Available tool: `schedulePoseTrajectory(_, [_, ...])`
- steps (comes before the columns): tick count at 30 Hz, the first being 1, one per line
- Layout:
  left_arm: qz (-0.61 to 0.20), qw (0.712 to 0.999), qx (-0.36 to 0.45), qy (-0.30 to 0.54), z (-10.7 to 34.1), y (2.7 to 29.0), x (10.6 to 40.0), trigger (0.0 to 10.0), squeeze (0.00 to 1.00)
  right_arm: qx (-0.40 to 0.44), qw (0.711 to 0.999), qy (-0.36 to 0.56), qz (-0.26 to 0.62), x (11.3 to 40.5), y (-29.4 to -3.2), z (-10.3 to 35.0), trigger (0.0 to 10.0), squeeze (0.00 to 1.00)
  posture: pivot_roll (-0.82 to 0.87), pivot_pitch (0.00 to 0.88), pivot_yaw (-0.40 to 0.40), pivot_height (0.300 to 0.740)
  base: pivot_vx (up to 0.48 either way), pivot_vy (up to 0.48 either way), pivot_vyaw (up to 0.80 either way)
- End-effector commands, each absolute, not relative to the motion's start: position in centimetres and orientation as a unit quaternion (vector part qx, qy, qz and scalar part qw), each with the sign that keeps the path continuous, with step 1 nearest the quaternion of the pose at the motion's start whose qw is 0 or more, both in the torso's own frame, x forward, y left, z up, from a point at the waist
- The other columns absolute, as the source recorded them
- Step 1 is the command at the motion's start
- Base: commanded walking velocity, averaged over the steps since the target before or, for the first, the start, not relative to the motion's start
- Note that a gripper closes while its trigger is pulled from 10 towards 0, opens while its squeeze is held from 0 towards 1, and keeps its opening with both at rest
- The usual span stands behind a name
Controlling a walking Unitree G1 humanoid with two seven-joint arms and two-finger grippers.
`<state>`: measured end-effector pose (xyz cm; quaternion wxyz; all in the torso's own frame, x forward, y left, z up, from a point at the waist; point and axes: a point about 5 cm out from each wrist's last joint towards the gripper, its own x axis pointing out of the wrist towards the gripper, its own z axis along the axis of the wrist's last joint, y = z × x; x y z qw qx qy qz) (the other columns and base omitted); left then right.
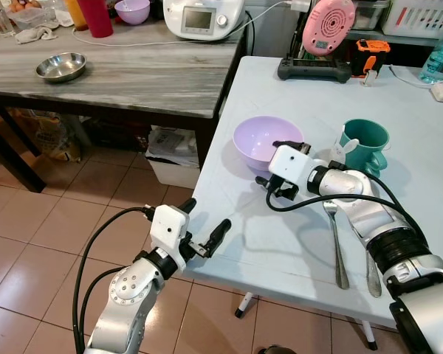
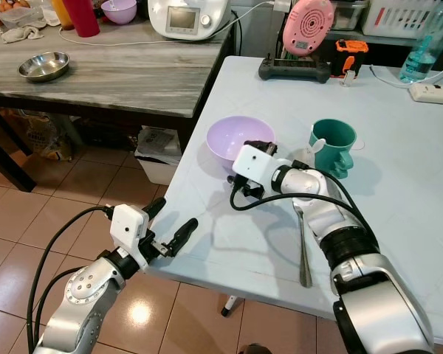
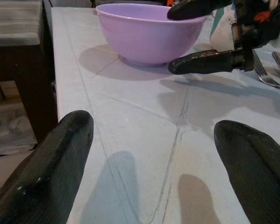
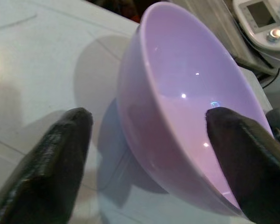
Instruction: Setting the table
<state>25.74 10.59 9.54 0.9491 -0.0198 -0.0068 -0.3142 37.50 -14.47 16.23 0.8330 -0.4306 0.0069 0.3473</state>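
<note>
While the lilac bowl (image 1: 263,141) sits near the pale worktop's (image 1: 280,243) left edge, right hand (image 4: 149,154) spread wide astride its rim, left hand (image 1: 203,230) open at the front corner, bare surface between.

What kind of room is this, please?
Probably a home kitchen or dining area: a white table holds a purple bowl, a green mug and cutlery, a kitchen appliance stands on a wooden side table, and the floor is tiled.

Lilac bowl (image 1: 260,140) upright on pale table (image 1: 295,243), beside green mug (image 1: 364,145); fork (image 1: 335,243), spoon (image 1: 373,274) alongside.
</note>
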Motion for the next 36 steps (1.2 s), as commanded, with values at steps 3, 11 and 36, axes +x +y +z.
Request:
schedulePoseTrajectory(3, [-0.317,0.948,-0.012,-0.019,10.0,10.5,25.7,10.0,0.00,-0.455,0.816,0.006,0.358,37.8,-14.1,16.0,0.0,0.00,-0.22,0.137,0.049,0.740,0.000,0.000,0.00])
schedulePoseTrajectory(11, [-0.318,0.948,-0.010,-0.018,9.9,10.4,25.6,10.0,0.00,-0.480,0.803,0.003,0.352,38.0,-14.6,15.5,0.0,0.00,-0.22,0.132,0.049,0.740,0.000,0.000,0.00])
schedulePoseTrajectory(36, [-0.317,0.948,0.000,-0.016,9.9,10.6,26.1,10.0,0.00,-0.511,0.792,-0.051,0.329,37.9,-15.1,16.2,0.0,0.00,-0.23,0.116,0.079,0.740,0.000,0.000,0.00])
